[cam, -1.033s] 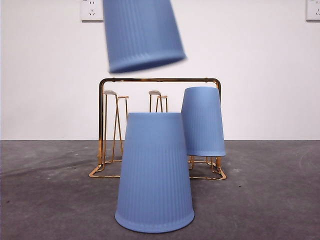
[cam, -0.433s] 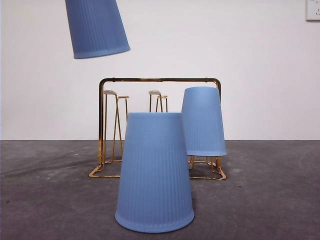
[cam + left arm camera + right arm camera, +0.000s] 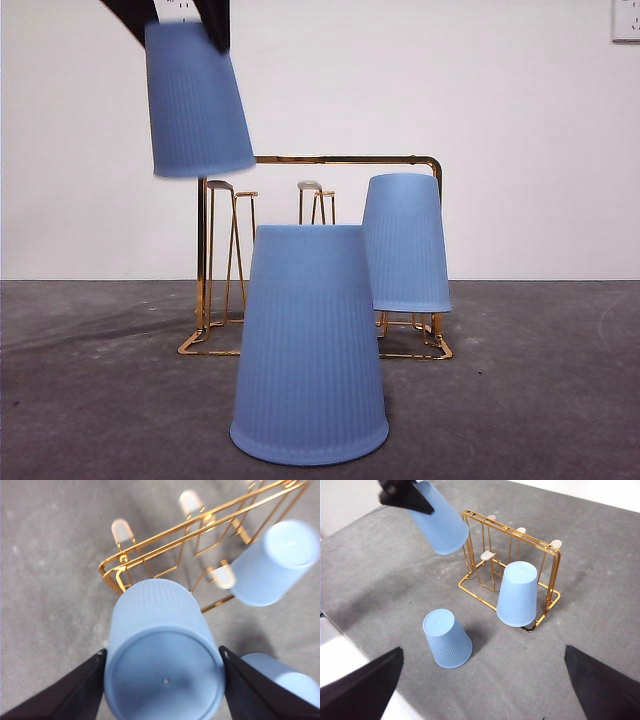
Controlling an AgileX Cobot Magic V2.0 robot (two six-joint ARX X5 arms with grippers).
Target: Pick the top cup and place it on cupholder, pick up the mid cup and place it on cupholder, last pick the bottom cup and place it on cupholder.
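Counter (image 3: 560, 400): grey, mottled surface, carrying all items listed, with a white wall behind. Cupholder (image 3: 320, 160): gold wire rack with rectangular base, upright pegs and arched handle bar, set toward the far middle of the counter; also seen from above (image 3: 165, 542) and from the side (image 3: 510, 530). Near cup (image 3: 310, 345): blue, ribbed, standing upside down on the counter just in front of the cupholder, apart from it (image 3: 447, 637). Racked cup (image 3: 405, 243): blue, inverted on a peg at the right end of the cupholder, slightly tilted (image 3: 518, 594) (image 3: 272, 562). Held cup (image 3: 197, 100): blue, inverted and tilted, carried in the air above the left end of the cupholder, its rim about level with the handle bar; no contact with a peg can be made out (image 3: 162, 657) (image 3: 440, 522). Left claw (image 3: 164, 677): two black jaws closed against opposite sides of the held cup near its base, seen as dark tips at the upper left of the front view (image 3: 180, 20). Right claw (image 3: 485, 680): held high over the near side of the counter, jaws spread wide, nothing between them.
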